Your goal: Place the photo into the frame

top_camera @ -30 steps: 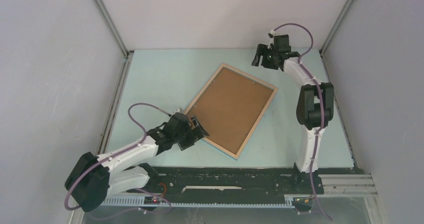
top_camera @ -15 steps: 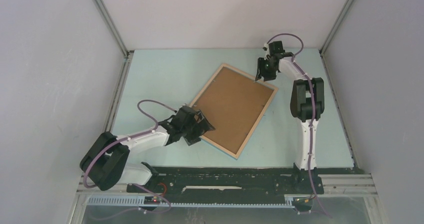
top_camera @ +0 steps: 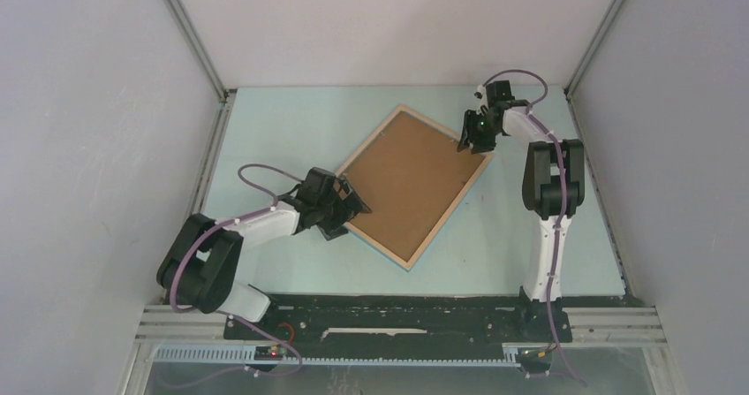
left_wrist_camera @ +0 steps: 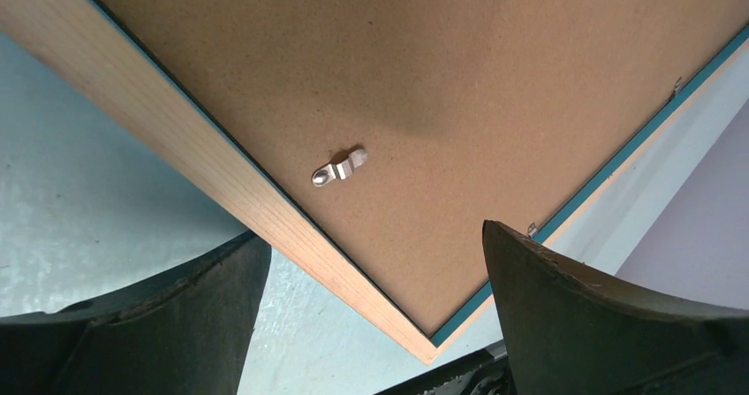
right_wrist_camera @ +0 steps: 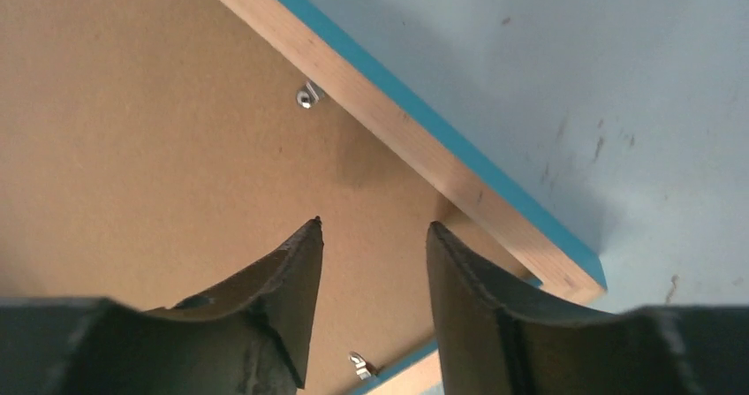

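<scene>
Left hand [top_camera: 358, 209] wide open, straddling near-left corner of frame [left_wrist_camera: 203, 148]. Frame lies face down, skewed, mid worktop [top_camera: 291, 130], brown backing board [top_camera: 411, 183] up. Right hand [right_wrist_camera: 374, 224] over far-right corner, fingers narrowly apart, gripping nothing.

We see soft, even light from overhead, faint shadows on the pale worktop [top_camera: 283, 139], a dim smudge of shadow on the backing board [left_wrist_camera: 424, 117], the right claw [right_wrist_camera: 374, 227] dark and slightly blurred up close, wrist views otherwise sharp

Brown backing board [top_camera: 409, 186] — small metal clip [left_wrist_camera: 338, 169]
</scene>
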`<act>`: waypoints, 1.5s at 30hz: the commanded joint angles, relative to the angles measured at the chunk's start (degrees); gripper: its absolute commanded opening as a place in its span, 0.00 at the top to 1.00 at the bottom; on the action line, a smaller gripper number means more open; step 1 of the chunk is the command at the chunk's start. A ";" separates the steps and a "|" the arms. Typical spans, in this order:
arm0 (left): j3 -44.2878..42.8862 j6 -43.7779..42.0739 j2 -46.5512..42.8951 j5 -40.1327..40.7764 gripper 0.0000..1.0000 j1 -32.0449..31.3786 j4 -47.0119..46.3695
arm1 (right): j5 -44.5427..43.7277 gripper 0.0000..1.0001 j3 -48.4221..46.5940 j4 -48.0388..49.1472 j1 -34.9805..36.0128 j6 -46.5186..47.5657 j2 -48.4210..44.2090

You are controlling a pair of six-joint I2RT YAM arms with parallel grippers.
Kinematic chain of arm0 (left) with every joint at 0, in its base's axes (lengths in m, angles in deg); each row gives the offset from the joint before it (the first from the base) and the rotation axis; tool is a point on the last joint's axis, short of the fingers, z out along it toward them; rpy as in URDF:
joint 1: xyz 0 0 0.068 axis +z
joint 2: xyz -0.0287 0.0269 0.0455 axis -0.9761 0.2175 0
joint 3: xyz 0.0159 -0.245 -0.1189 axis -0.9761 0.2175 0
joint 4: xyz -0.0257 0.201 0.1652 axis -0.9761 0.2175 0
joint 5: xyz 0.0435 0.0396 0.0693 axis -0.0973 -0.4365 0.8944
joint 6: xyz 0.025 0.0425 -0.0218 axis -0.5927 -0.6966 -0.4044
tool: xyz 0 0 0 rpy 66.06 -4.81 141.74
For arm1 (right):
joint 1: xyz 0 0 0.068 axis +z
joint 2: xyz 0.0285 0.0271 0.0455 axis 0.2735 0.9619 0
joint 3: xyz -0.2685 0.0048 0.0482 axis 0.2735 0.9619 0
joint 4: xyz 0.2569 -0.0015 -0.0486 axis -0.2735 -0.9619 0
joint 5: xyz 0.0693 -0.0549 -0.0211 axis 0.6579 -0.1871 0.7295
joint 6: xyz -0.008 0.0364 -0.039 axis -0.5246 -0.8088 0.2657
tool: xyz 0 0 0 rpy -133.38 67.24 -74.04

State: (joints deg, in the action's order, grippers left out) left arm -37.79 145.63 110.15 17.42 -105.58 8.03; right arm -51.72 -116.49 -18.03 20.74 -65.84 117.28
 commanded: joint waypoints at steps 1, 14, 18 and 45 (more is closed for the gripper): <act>0.20 -3.61 0.32 3.67 0.01 0.80 -0.67 | -0.72 0.43 0.54 0.54 0.14 0.46 -5.34; 2.76 -6.04 -4.39 4.17 0.01 0.92 1.13 | -2.09 0.25 -11.89 -3.91 -1.41 -1.28 3.65; 2.01 -6.17 -3.03 3.03 0.02 0.85 -0.07 | -1.37 0.26 -15.56 -7.98 -1.44 -1.08 7.48; -26.47 -20.75 15.63 10.29 0.01 4.22 9.71 | 8.34 0.56 15.36 -1.81 -6.97 0.29 -8.02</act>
State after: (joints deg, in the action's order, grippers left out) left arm -57.00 130.09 123.98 23.23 -101.19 21.14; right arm -48.57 -105.13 -13.75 14.07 -65.01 112.47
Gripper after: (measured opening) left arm 0.983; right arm 0.464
